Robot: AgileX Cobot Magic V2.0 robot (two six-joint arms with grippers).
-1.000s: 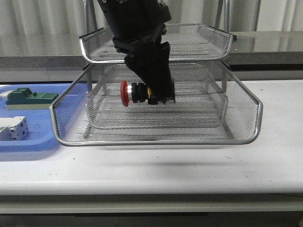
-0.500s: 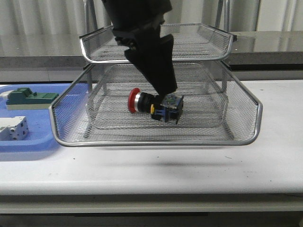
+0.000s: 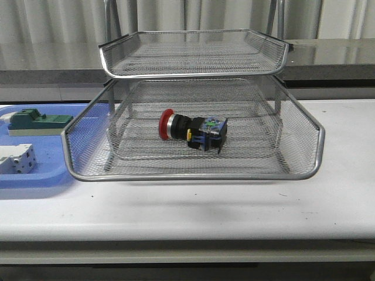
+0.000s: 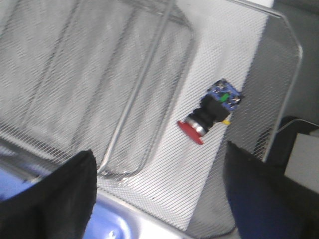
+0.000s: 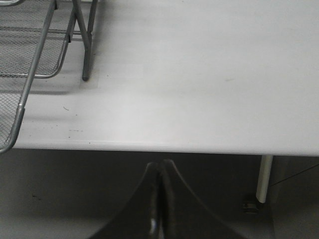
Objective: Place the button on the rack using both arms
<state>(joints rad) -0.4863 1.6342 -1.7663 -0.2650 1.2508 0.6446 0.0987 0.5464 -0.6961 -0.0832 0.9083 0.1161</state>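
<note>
Fingers of the left gripper stand wide apart, two dark pads with nothing between them, poised above the rack and clear of its mesh. Ahead of that open gap, a little beyond the fingertips, the button lies on its side on the mesh floor of the lower visible tray, touching nothing but the wire. From the front the button sits near the middle of that tray, red head turned toward the blue tray, blue-black block toward the other end. The blue tray, beside the rack on the bench, carries a green block and a white-grey terminal block. The right gripper is pressed closed, fingers touching, empty, out past the bench edge, with a rack leg well ahead of it.
</note>
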